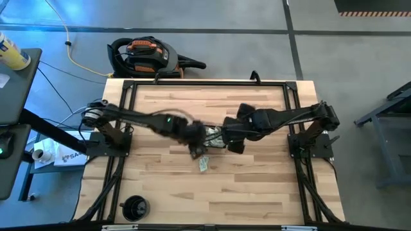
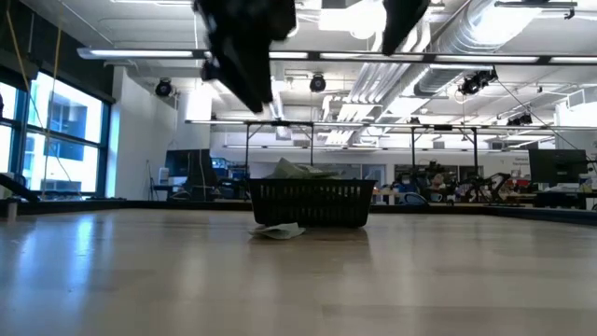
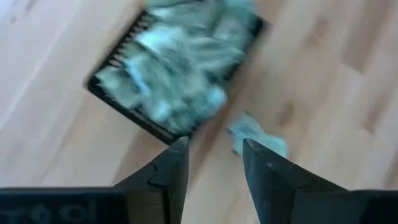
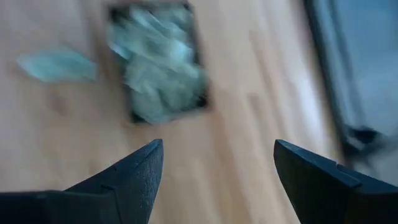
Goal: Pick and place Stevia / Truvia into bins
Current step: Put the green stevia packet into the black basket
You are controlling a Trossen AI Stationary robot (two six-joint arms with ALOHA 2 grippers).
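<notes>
1. left pincer (image 3: 214,165): fingers parted with a narrow gap, nothing between them; it hangs above the counter (image 1: 257,192) just beside the bin (image 3: 177,68), over the loose sachet (image 3: 258,134).
2. right pincer (image 4: 217,165): spread wide, empty, hovering above the counter near the bin's other side.
3. bin (image 2: 311,203): mid-counter, piled full with sachets (image 3: 180,59), heap rising over the rim in the low view.
4. step, as i judge it: between picks, left arm just off the bin; one stray sachet lies on the wood touching or just beside the bin's near wall.
5. next move calls for: drop the left pincer onto the stray, pinch flat paper against the wood, lift clear of the low wall, release over the heap.
6. risk: heap is high, added sachets may slide off.
7. room: both arms crowd the centre, close to each other; counter is open toward the near edge; round black cup (image 1: 135,207) at the near-left corner, well apart.
</notes>
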